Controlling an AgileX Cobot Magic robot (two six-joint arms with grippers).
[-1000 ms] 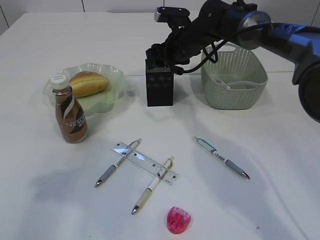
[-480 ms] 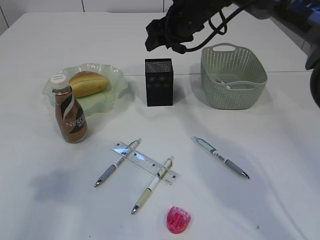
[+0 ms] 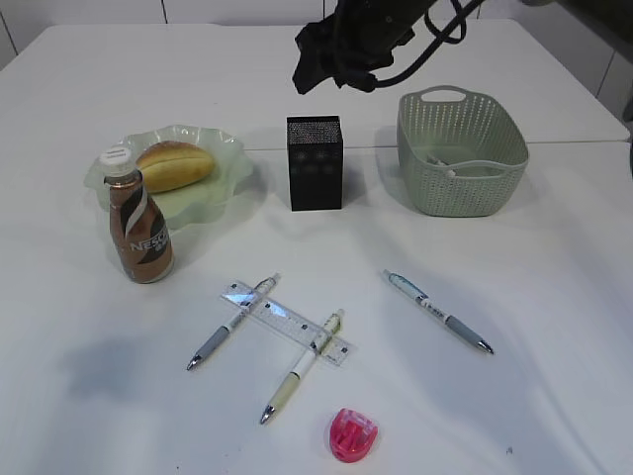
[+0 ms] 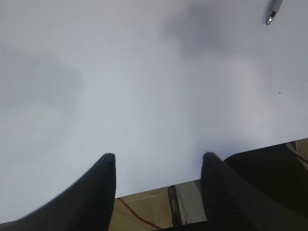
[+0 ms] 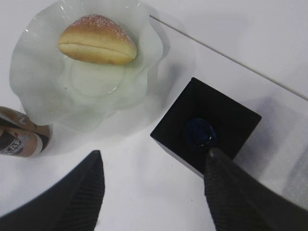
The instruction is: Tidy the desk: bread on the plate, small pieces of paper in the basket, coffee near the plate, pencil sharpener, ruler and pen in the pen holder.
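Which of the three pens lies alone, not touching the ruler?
The blue-and-white pen on the right, in front of the basket. The other two pens each cross the clear ruler.

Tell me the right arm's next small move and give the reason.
Probably lift the open, empty right pincer further up and away from the pen holder, since it has nothing to put in there.

white table [image 3: 554,297] — seam line (far side) | red cable [image 4: 137,215] — below table edge
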